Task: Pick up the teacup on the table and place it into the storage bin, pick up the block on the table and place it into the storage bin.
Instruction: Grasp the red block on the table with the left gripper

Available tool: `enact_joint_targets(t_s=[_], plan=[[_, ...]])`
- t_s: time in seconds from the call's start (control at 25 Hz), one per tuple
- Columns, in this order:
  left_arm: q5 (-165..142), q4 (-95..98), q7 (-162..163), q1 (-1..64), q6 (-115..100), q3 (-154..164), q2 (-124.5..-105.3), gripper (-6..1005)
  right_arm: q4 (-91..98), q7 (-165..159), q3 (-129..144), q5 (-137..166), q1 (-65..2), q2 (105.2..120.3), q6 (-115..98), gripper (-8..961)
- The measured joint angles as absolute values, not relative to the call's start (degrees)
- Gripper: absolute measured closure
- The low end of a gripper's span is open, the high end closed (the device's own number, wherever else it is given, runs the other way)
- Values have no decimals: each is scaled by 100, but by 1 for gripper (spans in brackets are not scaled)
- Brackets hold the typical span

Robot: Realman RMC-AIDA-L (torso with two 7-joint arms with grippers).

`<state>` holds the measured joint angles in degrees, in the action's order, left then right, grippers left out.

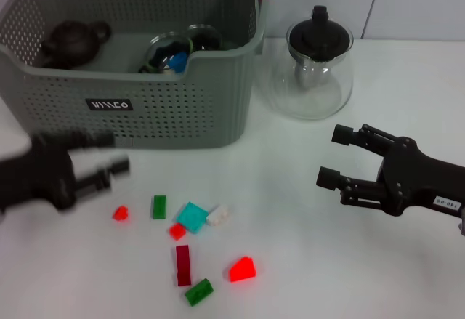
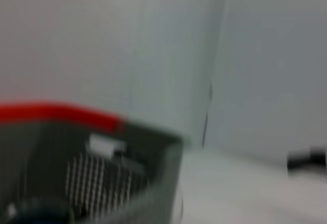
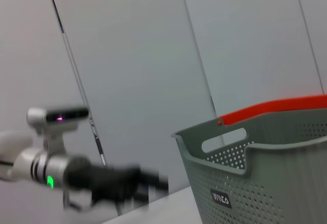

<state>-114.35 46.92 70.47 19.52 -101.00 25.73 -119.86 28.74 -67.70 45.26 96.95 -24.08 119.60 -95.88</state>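
Head view: both grippers hover over the counter [image 1: 349, 261], jaws apart, empty; blocks [image 1: 192, 217] lie between them, before the storage bin [image 1: 167, 108]. Both wrist views show the bin's orange handle [image 3: 271, 106] raised.

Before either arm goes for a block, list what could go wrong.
The blocks lie close together on the table; open fingers of the left gripper may knock neighbours aside. The right gripper, also open, sits near the glass teapot; a swing toward the storage bin could hit it.
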Motion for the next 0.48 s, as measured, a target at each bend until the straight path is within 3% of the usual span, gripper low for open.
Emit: enact_joint_targets(t_s=[0.48], plan=[[-11982, 3684, 5011, 1601, -8674, 2537, -12292, 511, 2874, -6802, 4521, 9694, -2359, 11962, -9589, 9]])
